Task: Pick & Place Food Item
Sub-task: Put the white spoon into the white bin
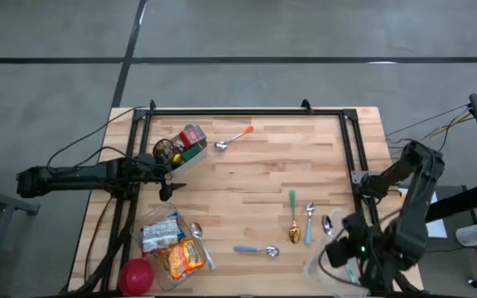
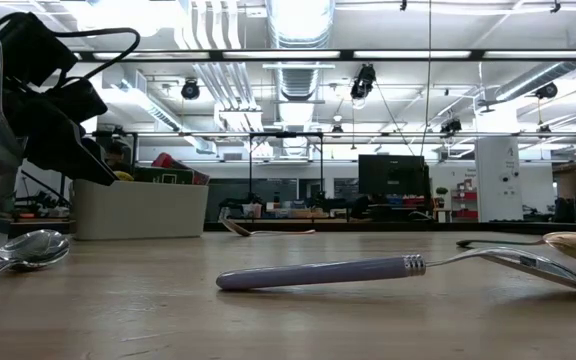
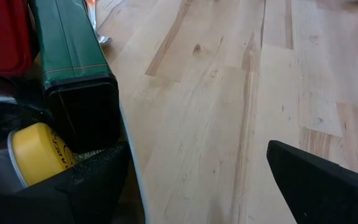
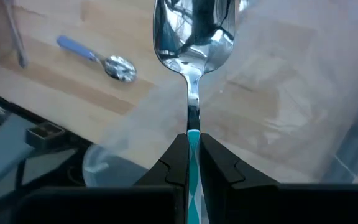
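Observation:
My right gripper (image 4: 193,155) is shut on a spoon (image 4: 193,37) with a teal handle, above a clear plastic tub (image 1: 317,269) at the table's near right corner. My left gripper (image 3: 197,199) stands open and holds nothing. It is beside a white bin (image 1: 190,157) at the far left that holds a green box (image 3: 73,56), a red tin (image 3: 2,31) and a yellow-lidded jar (image 3: 39,152). A second clear tub (image 1: 160,222) at the near left holds food packets (image 1: 185,258). No food item is in either gripper. My right gripper pinches the spoon's teal handle (image 4: 193,140) between its two fingers. The fingers lie along the handle and point steeply down. The spoon's shiny bowl (image 4: 194,28) sticks out beyond the fingertips, lifted clear above the clear tub's wall (image 4: 278,106).
Loose spoons lie on the wood. There is a purple-handled one (image 1: 257,249), a green-handled gold one (image 1: 292,219), a light blue one (image 1: 309,217) and an orange-handled one (image 1: 234,138). A red ball-like thing (image 1: 137,275) sits at the near left corner. A black frame (image 1: 247,111) borders the table.

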Controlling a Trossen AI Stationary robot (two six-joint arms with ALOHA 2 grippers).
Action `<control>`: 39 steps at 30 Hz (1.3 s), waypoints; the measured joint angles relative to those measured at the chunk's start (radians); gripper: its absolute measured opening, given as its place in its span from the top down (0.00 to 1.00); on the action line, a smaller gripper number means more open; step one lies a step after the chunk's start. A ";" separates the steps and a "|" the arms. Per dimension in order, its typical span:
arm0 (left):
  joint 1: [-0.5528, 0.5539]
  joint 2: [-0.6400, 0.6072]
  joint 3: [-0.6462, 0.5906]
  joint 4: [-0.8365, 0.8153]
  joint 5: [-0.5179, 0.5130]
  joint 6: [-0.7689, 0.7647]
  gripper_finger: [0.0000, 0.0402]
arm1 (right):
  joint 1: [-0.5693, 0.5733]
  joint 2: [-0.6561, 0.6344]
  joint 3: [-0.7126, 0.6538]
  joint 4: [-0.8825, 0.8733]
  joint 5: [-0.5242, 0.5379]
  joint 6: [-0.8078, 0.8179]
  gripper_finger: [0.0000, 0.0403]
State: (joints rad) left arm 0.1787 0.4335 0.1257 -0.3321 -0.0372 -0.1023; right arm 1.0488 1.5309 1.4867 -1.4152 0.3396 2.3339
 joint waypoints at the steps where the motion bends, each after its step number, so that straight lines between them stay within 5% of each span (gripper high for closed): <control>1: 0.000 0.000 0.000 0.000 0.000 0.000 0.05 | 0.010 0.016 0.005 0.000 -0.001 0.003 0.96; 13: 0.000 0.000 0.000 0.000 0.000 0.000 0.05 | 0.023 0.183 0.075 -0.062 -0.136 0.051 0.96; 33: 0.000 0.000 0.000 0.000 0.000 0.000 0.05 | 0.020 0.356 0.062 -0.037 -0.188 0.045 0.96; 39: 0.000 0.000 0.000 0.000 0.000 0.000 0.05 | 0.020 0.356 0.053 -0.037 -0.188 0.046 0.85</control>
State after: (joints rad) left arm 0.1787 0.4335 0.1257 -0.3318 -0.0376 -0.1024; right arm 1.0691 1.8866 1.5397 -1.4525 0.1520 2.3798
